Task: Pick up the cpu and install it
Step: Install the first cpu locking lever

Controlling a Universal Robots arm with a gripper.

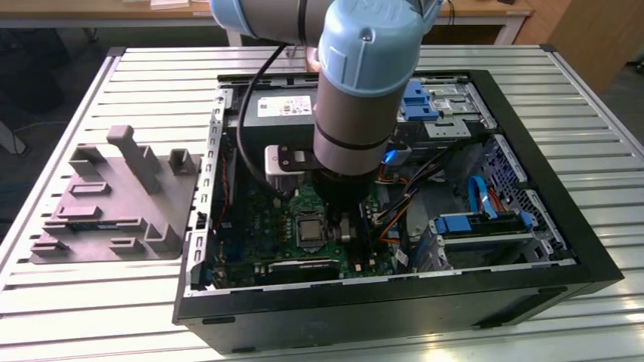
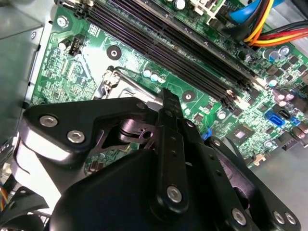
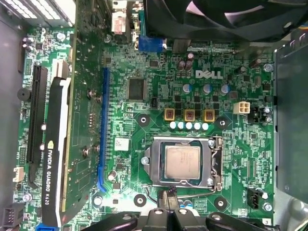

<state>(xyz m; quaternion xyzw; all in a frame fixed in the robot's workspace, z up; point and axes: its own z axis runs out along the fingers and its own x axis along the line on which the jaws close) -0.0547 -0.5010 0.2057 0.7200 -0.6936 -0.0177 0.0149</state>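
The exterior view is looking down from high above one edge of the counter, taking in the whole open computer case. Both wrist views are sitting close over the green motherboard; the first is facing straight down, the second is looking obliquely past the end effector.

a robotics lab: open computer case on slatted metal workbench, robot arm above.
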